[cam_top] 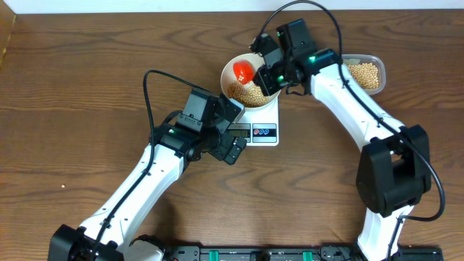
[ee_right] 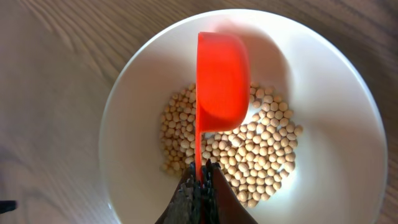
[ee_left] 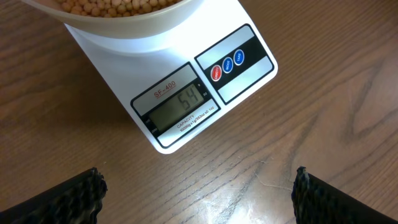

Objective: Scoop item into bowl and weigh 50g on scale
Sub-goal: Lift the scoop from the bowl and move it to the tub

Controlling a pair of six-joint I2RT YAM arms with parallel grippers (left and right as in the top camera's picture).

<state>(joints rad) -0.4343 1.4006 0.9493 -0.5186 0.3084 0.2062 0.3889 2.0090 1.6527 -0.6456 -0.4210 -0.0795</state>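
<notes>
The beans (ee_right: 261, 149) lay in a loose heap in the bottom of the white bowl (ee_right: 336, 81), which sat on the scale (ee_left: 214, 34). More of them filled the clear tub (cam_top: 365, 72) just beyond the right arm. The display (ee_left: 180, 107) read 54, so the bowl looked slightly over the target, and the step in hand was most likely trimming, not adding.

The orange scoop (ee_right: 221, 81) hung over the heap with its back to the wrist camera, so whether it carried anything could not be told. The right hand (ee_right: 199, 186) was pressed together on the scoop's thin handle.

To do this well, the scoop's lip should dip shallowly into the edge of the heap and lift out only a few beans. It should not press on the bowl's wall, since any push would falsify the reading. The number should then be read only once the scoop was clear and the bowl still.

The left hand (ee_left: 199, 196) hovered spread wide above the wooden surface (cam_top: 72, 87) near the display, holding nothing, and was best kept off the scale.
</notes>
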